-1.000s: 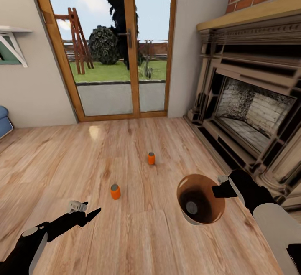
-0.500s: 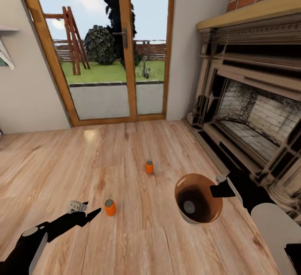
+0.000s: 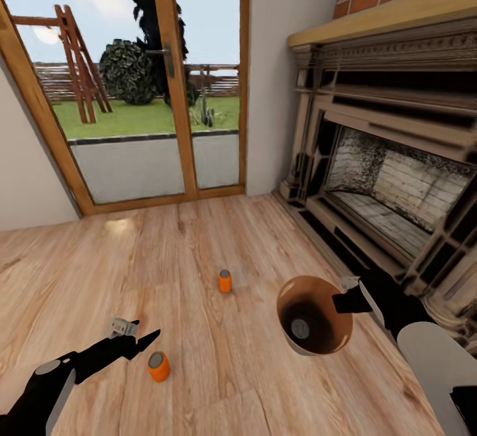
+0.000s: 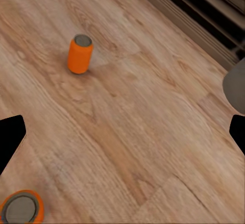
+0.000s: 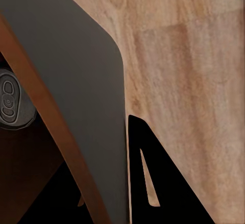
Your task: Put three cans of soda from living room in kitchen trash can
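Looking down over both arms, we see the left end effector (image 3: 136, 337) at about 8 o'clock, its fingers spread and empty, hovering above the plank floor (image 3: 199, 383). Just beside it, at 7 o'clock, the nearest soda can (image 3: 158, 366) stands upright on the floor; in the left wrist view its grey top (image 4: 20, 208) sits at the frame's corner, apart from the dark fingertips (image 4: 10, 137).

At 4 o'clock the right end effector (image 3: 351, 303) is clenched on the rim of the trash can (image 3: 317, 287), which it holds tilted with the mouth toward us. A second soda can (image 3: 300, 328) lies inside at the bottom; the right wrist view shows what seems to be its lid (image 5: 11, 99) past the copper wall (image 5: 46, 127), though that view is dark.

Farther out, near 6 o'clock, the third soda can (image 3: 225, 281) stands upright on the floor, well apart from both arms. Beyond lie the fireplace (image 3: 391, 184) at 2 o'clock and the glass doors (image 3: 152, 91) at 11.
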